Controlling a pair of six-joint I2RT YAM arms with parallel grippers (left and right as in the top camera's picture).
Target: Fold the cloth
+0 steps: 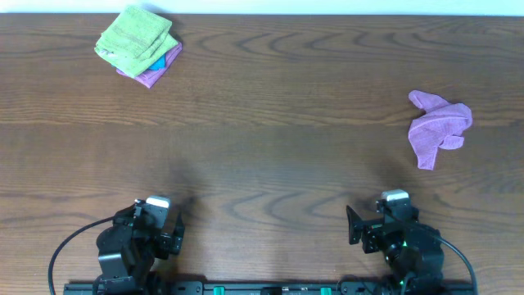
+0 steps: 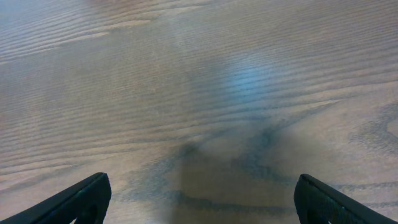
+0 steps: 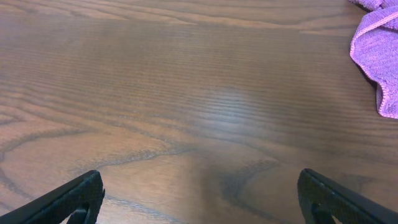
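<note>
The cloth (image 1: pixel 440 127) is lilac-purple and lies crumpled on the wooden table at the right, a bit beyond my right arm. Its edge shows in the top right corner of the right wrist view (image 3: pixel 376 56). My right gripper (image 3: pixel 199 183) is open, its dark fingertips (image 3: pixel 84 190) wide apart over bare wood, well short of the cloth. My left gripper (image 2: pixel 202 186) is open too, with nothing between its fingers. In the overhead view both grippers, left (image 1: pixel 157 215) and right (image 1: pixel 383 217), sit low by the near edge of the table.
A stack of folded cloths lies at the far left corner: a lime-green one (image 1: pixel 135 37) on top, a blue one (image 1: pixel 157 61) peeking out, a purple one (image 1: pixel 151 76) beneath. Brown wood-grain table (image 1: pixel 270 147) spans the view.
</note>
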